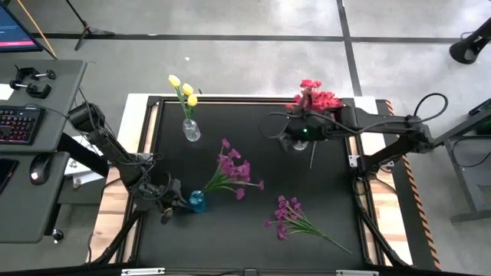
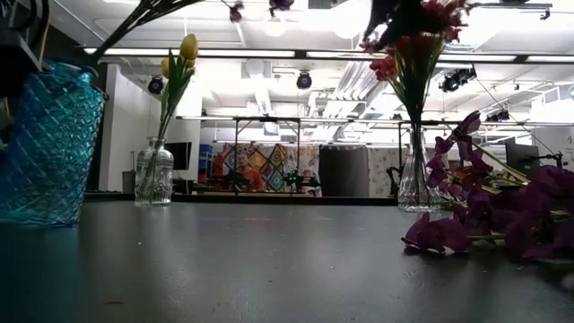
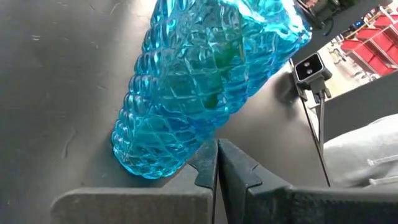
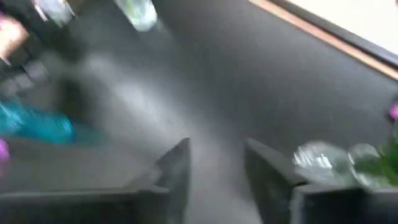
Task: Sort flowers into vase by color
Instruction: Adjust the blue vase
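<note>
Left gripper [image 3: 217,163] fingers pressed together beside blue vase [image 3: 205,74]; right gripper [image 4: 216,163] fingers apart, empty.

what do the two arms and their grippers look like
Both arms are dark, jointed links. The left arm carries black cable along it; the right arm has a black cable looping above it and a small green light near its wrist. The left gripper has flat dark-grey jaws.

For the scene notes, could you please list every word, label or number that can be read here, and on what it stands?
None can be read.
Monitor: lit screen, content too small to read.
Keyboard: key legends too small to read.
Blue vase: moulded diamond pattern only, no label.
Room boards behind the table: coloured patterns, no legible text.
</note>
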